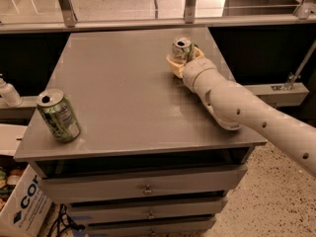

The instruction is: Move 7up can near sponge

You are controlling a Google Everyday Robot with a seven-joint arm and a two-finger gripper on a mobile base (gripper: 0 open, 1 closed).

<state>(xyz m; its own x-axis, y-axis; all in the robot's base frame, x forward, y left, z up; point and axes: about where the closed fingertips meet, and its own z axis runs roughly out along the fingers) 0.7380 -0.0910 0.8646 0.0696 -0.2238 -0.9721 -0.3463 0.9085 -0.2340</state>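
The 7up can point(181, 49), pale and silvery with an open top, stands upright at the back right of the grey table point(123, 83). My gripper point(184, 59) reaches in from the right and is opening around the can. One yellowish finger point(173, 63) is at its lower left and the other is at its right. The can rests on the table. The sponge does not show; it may be hidden behind my gripper and arm.
An all-green can point(59, 115) stands upright near the table's front left corner. My cream arm point(237, 107) crosses the table's right side. A white bottle point(9, 93) sits on a ledge at the left. A cardboard box point(19, 206) is on the floor, with drawers below the tabletop.
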